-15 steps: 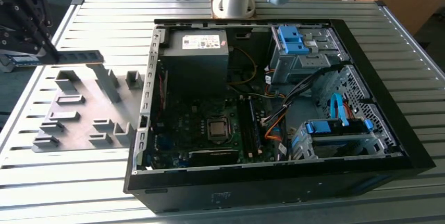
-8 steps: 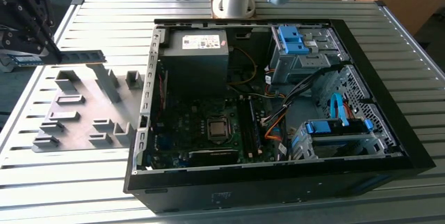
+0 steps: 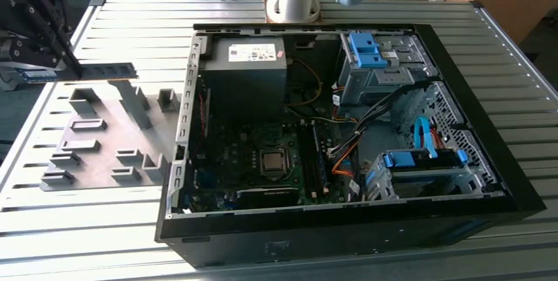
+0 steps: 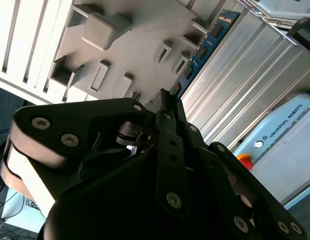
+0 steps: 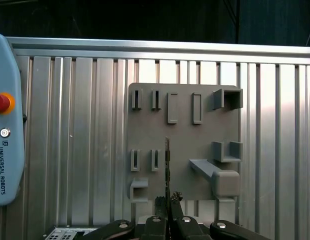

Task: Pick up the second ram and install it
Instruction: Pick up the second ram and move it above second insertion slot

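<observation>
Gripper (image 5: 167,201) clamped on the second ram (image 5: 167,162), over the edge of the grey holder plate (image 5: 185,135); pick-up seems done, installing likely calls for careful alignment inside the computer case (image 3: 349,232)

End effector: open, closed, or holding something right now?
End effector: closed, holding the memory stick.

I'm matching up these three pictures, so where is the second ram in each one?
Exterior view: the second ram sticks out of the hand, on the exterior view's left, near the grey holder plate.
First wrist view: edge-on, a thin line over the plate.
Second wrist view: a bluish strip beyond the hand.
Shared landmark: the plate.
</observation>
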Robot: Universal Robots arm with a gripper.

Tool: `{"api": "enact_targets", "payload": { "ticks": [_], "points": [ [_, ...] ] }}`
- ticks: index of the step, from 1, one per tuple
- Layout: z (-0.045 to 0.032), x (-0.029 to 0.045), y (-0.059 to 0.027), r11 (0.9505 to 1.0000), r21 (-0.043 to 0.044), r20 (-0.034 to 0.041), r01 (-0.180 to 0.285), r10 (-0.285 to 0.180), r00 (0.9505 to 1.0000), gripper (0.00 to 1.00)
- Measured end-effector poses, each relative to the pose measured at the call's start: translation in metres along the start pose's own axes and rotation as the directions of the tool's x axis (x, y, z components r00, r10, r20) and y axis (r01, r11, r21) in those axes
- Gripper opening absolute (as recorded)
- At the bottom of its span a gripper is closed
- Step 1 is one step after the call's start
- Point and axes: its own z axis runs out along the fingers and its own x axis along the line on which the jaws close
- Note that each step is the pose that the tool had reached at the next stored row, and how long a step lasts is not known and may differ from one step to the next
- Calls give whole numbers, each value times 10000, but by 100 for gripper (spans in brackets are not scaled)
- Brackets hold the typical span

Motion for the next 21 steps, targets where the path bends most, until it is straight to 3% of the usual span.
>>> {"api": "enact_targets", "payload": {
  "ticks": [21],
  "points": [
    [-2,0,-148,10000,1,0,0,0,10000,14]
  ]
}}
